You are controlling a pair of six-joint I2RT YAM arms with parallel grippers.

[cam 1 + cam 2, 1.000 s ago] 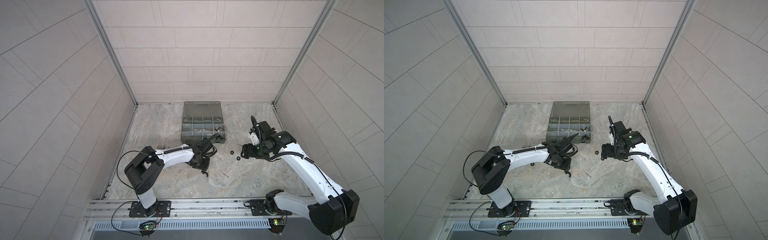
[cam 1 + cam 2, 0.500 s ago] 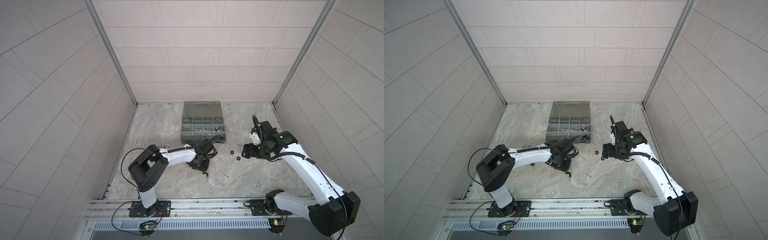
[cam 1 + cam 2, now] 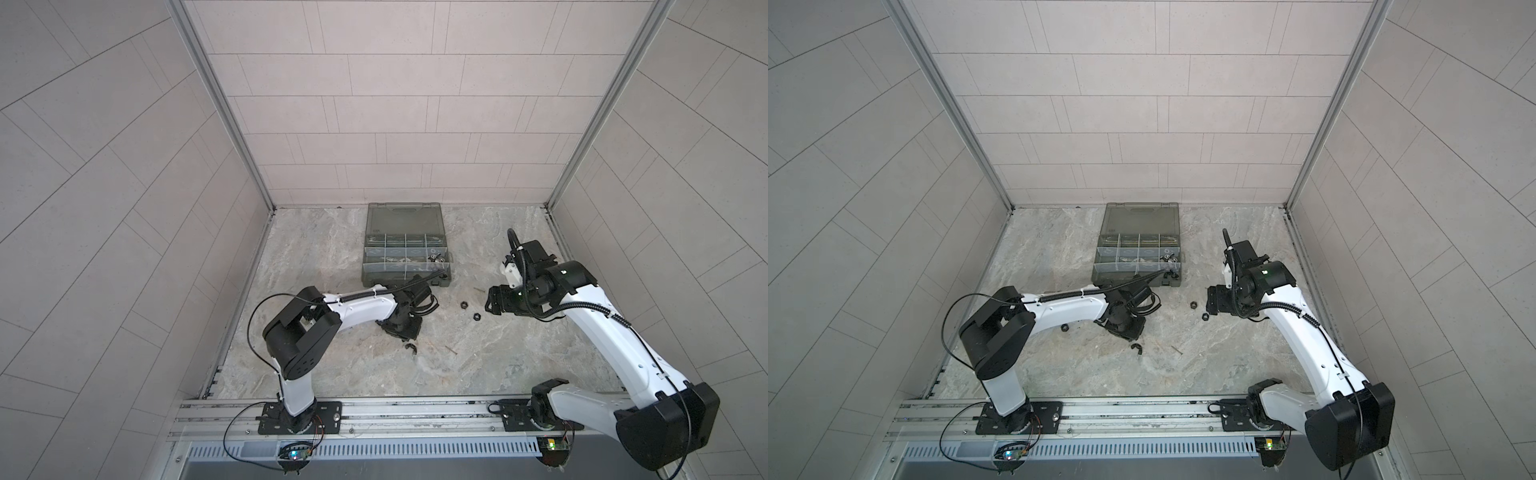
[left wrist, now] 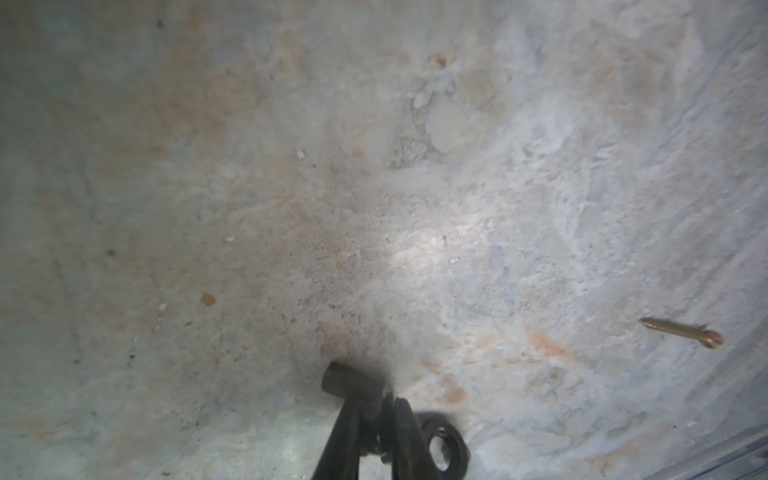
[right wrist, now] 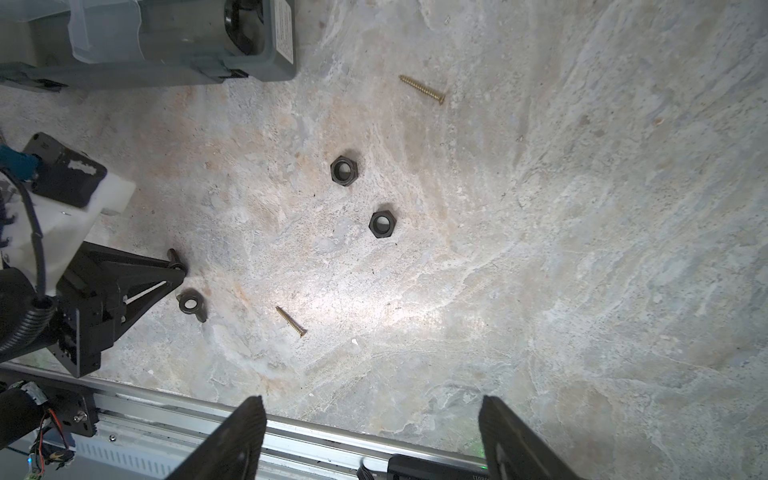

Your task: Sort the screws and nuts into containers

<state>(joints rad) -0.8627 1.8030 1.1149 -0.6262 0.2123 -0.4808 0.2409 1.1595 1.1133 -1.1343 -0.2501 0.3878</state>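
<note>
My left gripper (image 4: 374, 390) points down at the stone floor in front of the open organizer case (image 3: 405, 283). Its fingers are nearly together on a small dark stubby piece (image 4: 351, 380), which I cannot name. A black wing nut (image 4: 444, 446) lies on the floor right beside those fingers; it also shows in both top views (image 3: 409, 347) (image 3: 1136, 348). My right gripper (image 5: 374, 432) hovers open and empty, right of two black hex nuts (image 5: 344, 170) (image 5: 382, 224). Two thin brass screws (image 5: 422, 89) (image 5: 291, 321) lie loose on the floor.
The case's compartments (image 3: 1138, 253) hold some small hardware, and its lid lies flat behind them. Another black nut (image 3: 1065, 328) lies by the left arm. The metal base rail (image 3: 395, 411) runs along the front edge. Tiled walls close in both sides.
The left gripper's jaws have closed in beside the wing nut. The right arm has barely moved and its jaws stay wide.
</note>
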